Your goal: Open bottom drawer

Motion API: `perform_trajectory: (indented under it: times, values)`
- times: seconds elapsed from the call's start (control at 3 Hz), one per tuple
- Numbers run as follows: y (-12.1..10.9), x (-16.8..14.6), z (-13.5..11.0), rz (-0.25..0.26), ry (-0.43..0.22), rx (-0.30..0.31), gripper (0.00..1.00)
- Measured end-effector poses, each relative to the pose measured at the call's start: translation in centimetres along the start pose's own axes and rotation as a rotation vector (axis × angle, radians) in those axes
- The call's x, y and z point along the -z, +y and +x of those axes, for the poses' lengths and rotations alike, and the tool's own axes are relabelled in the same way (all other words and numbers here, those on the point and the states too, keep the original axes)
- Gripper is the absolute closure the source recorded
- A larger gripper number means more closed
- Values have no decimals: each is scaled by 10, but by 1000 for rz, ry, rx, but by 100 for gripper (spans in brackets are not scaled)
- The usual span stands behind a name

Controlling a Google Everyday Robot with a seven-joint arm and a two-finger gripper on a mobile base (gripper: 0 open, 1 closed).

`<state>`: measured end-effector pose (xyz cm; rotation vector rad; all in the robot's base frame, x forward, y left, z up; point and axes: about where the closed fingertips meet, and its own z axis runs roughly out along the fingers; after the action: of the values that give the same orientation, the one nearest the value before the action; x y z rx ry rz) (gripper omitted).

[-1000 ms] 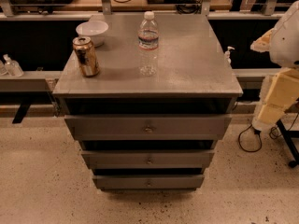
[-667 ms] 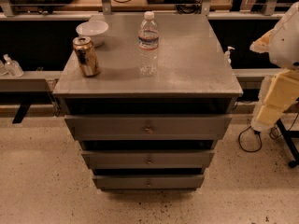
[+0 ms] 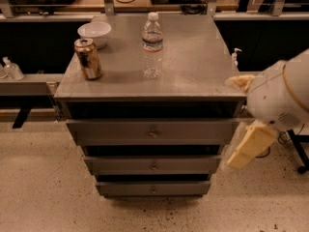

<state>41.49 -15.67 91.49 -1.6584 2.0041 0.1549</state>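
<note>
Camera view: you had one view, looking down on the cabinet's front.
Cabinet: the grey cabinet (image 3: 193, 57) stood on a speckled floor.
Bottom drawer: the bottom drawer (image 3: 128, 188) sat lowest, under the middle drawer (image 3: 120, 165), with its knob (image 3: 153, 189) centred.
Gripper: your gripper (image 3: 251, 146) hung right of the cabinet, level with the middle drawer and apart from the bottom drawer; it was spread wide open.
Cabinet top: it held a soda can (image 3: 88, 58), a water bottle (image 3: 152, 45) and a white bowl (image 3: 94, 33).

Free room before bottom drawer (image 3: 153, 188); jaws rightward.
</note>
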Motion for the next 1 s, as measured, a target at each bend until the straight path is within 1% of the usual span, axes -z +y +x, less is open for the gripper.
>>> perform_trajectory:
  times: [0.33,0.67,1.0]
  values:
    - [24,-26,-9,-10,-79,26,0]
    - [24,-26,-9,-10,-79,26,0]
    - [20,-36,1,8,-137,40,0]
